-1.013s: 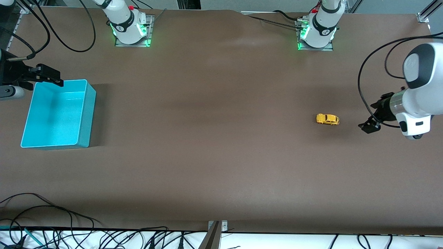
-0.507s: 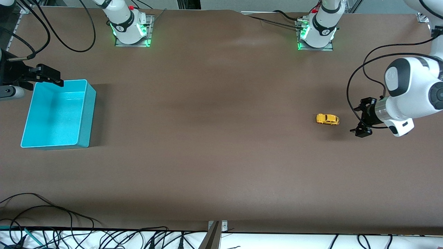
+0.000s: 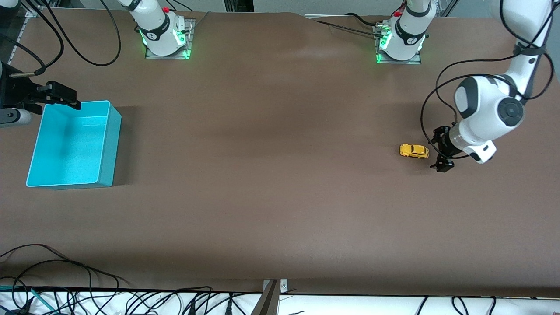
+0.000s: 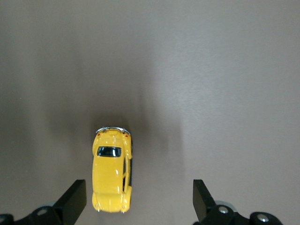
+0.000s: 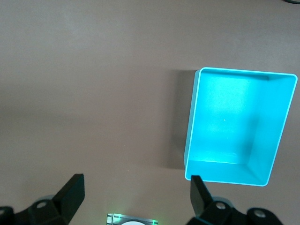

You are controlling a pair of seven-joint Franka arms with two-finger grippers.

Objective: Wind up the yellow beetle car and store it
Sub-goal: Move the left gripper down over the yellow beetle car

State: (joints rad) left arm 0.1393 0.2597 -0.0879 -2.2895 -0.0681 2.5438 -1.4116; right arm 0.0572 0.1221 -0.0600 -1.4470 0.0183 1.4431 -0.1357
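Note:
The yellow beetle car stands on its wheels on the brown table toward the left arm's end. My left gripper hangs open just beside it, on the side toward the left arm's end of the table. In the left wrist view the yellow beetle car lies with one end between the fingers, close to one finger and untouched; the left gripper holds nothing. My right gripper waits open over the corner of the teal bin. The right wrist view shows the right gripper empty and the teal bin with nothing in it.
The two arm bases stand along the table's edge farthest from the front camera. Loose black cables lie at the edge nearest that camera, with a metal bracket midway along it.
The left arm has swung in from the table's end and its gripper has come close beside the car. The car, the bin and the right arm have not moved.

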